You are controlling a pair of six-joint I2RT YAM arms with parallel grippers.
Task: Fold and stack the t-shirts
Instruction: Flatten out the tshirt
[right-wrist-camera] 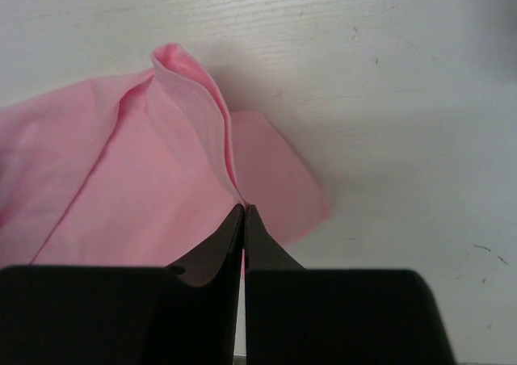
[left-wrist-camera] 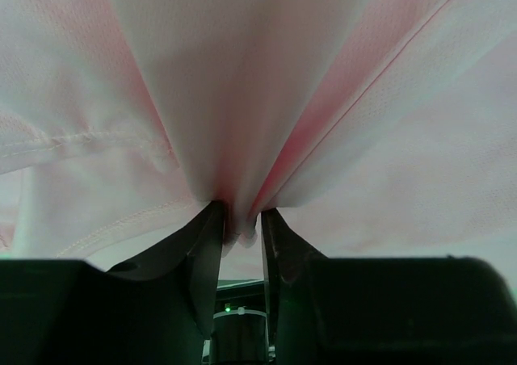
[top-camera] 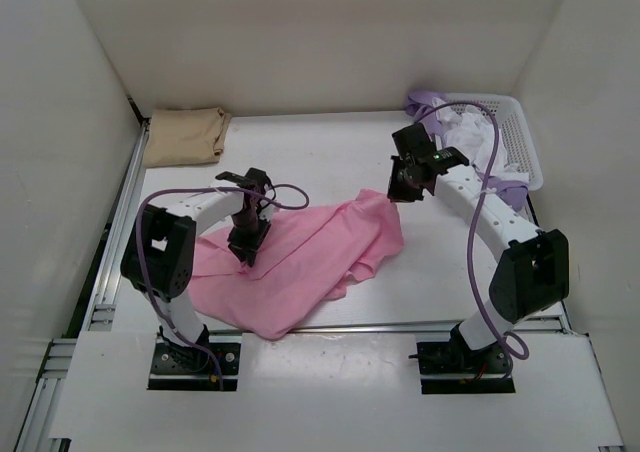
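The pink t-shirt (top-camera: 300, 262) lies crumpled across the middle of the table. My left gripper (top-camera: 246, 252) points down into its left part. In the left wrist view the left gripper (left-wrist-camera: 242, 220) has its jaws slightly parted, with a bunched pink fold (left-wrist-camera: 234, 139) loose between the tips. My right gripper (top-camera: 400, 189) is shut on the shirt's right corner and holds it a little off the table. The right wrist view shows the right gripper (right-wrist-camera: 244, 209) pinching that pink edge (right-wrist-camera: 194, 115). A folded tan t-shirt (top-camera: 185, 137) rests at the back left.
A white mesh basket (top-camera: 522, 137) stands at the back right, holding a white shirt (top-camera: 465, 130) and a lavender one (top-camera: 428, 102). White walls enclose the table on three sides. A metal rail (top-camera: 115, 242) runs along the left edge.
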